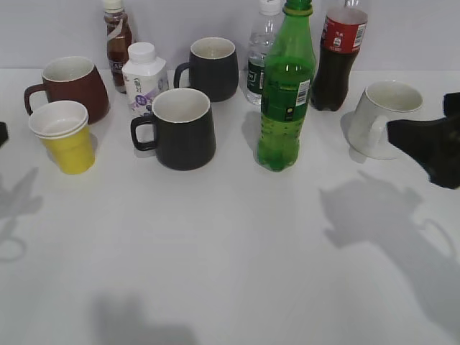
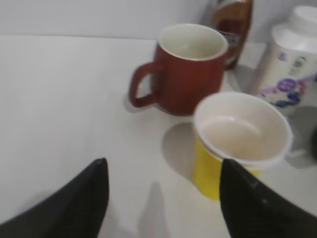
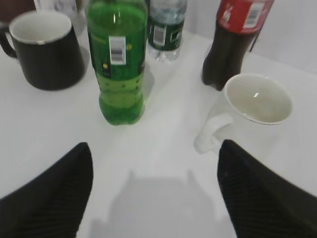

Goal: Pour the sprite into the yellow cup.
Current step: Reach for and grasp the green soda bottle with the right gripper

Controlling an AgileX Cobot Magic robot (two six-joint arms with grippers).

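Note:
The sprite [image 1: 285, 93] is a tall green bottle standing upright mid-table; it also shows in the right wrist view [image 3: 118, 64]. The yellow cup [image 1: 66, 138] stands at the left in front of the dark red mug [image 1: 72, 85]; in the left wrist view the cup [image 2: 233, 144] is empty with a white inside. My left gripper [image 2: 161, 198] is open and empty, just short of the cup, which lies towards its right finger. My right gripper [image 3: 156, 191] is open and empty, above bare table to the right of the sprite; it shows at the right edge of the exterior view [image 1: 431, 144].
Two black mugs [image 1: 180, 128] [image 1: 212, 68] stand centre-left. A white mug [image 1: 384, 118] sits at the right near my right gripper. A cola bottle [image 1: 339, 54], a water bottle [image 1: 262, 54], a white milk bottle [image 1: 144, 75] and a brown drink bottle [image 1: 117, 39] line the back.

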